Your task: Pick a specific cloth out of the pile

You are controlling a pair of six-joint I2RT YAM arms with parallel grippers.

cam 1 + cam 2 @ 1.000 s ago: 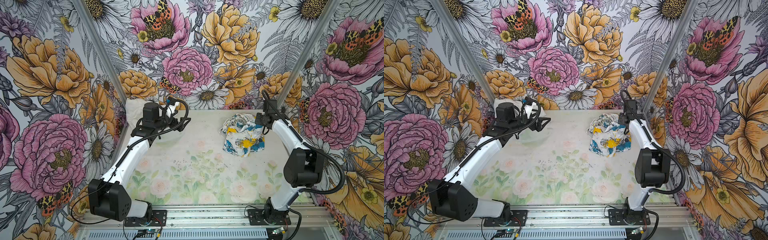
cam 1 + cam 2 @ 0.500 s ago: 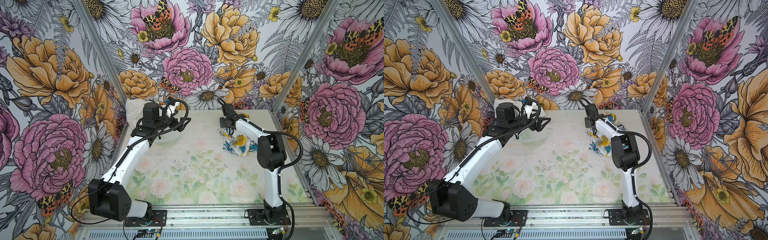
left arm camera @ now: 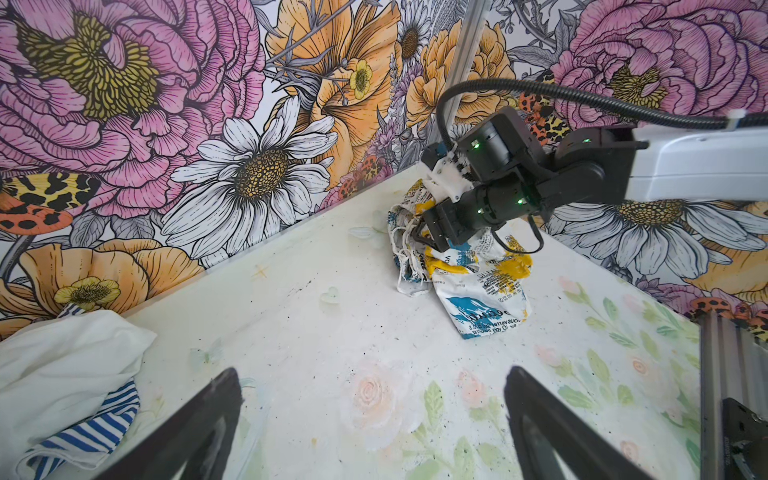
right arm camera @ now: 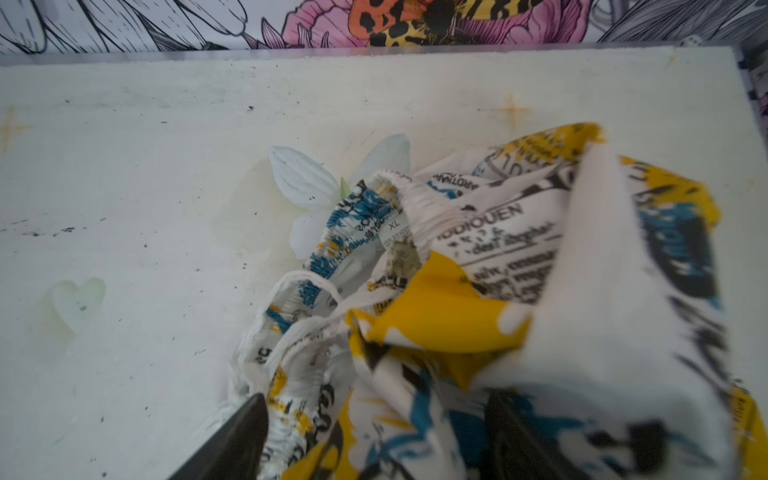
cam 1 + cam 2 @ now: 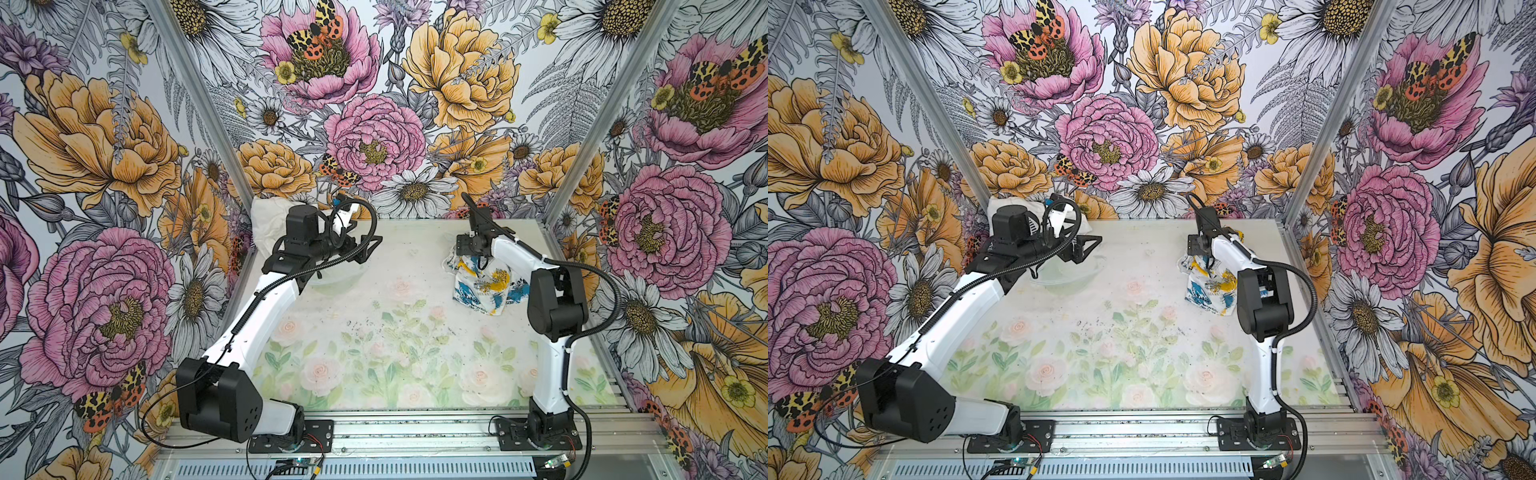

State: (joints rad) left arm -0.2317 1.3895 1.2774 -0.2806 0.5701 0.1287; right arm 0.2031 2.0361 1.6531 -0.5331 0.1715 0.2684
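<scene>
Cloth [image 5: 484, 286] between wide right jaws | left jaws wide | pile [image 3: 62, 365] well apart

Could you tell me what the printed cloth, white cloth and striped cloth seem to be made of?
Printed cloth: thin, smooth, likely synthetic fabric, matte; it crumples in sharp folds, with an elastic gathered hem.
White cloth: soft matte fabric, possibly cotton; it lies in rounded folds.
Striped cloth: soft blue-and-white fabric, perhaps a knit; the weave is too small to tell.
</scene>
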